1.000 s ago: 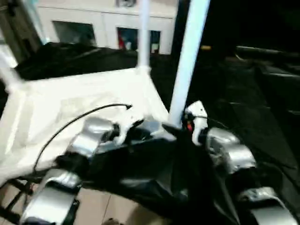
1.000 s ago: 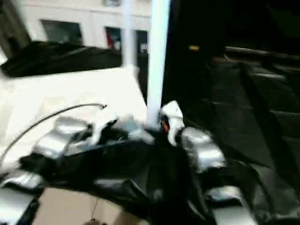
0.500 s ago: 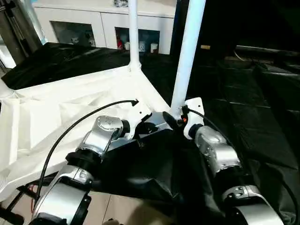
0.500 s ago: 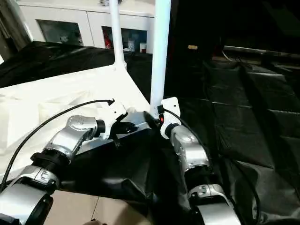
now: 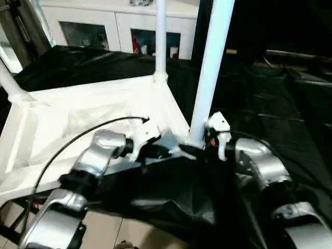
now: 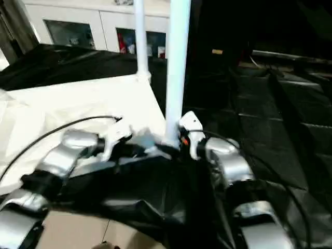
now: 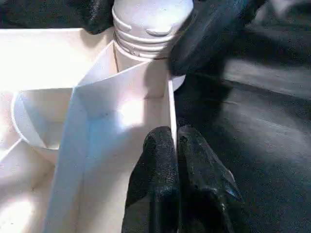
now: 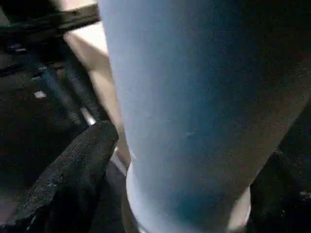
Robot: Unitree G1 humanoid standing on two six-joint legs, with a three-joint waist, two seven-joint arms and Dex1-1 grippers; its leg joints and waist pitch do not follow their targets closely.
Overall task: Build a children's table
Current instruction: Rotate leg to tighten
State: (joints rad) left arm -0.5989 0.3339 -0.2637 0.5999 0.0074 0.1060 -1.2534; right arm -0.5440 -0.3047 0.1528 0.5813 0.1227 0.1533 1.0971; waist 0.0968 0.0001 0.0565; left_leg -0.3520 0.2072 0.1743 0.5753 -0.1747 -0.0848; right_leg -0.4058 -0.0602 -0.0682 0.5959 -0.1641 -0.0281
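1. Lying upside down on black sheeting, the table top (image 5: pixel 78 111) shows three legs standing upright.
2. Left gripper (image 7: pixel 172 145) pinches the top's thin rim wall.
3. Right gripper (image 8: pixel 180 160) clasps the nearest leg (image 5: pixel 210 72) at its corner socket.

Tabletop (image 5: pixel 78 119) upside down on cloth (image 5: pixel 270 104); legs (image 5: pixel 211 67) upright in corners; cabinet (image 5: pixel 119 26) behind.

The white table top (image 5: pixel 78 111) lies upside down on black cloth (image 5: pixel 171 197). Near leg (image 5: pixel 210 72) stands upright in its corner. Both silver forearms reach to this corner, the left gripper (image 5: pixel 155 150) beside the right gripper (image 5: pixel 207 142).
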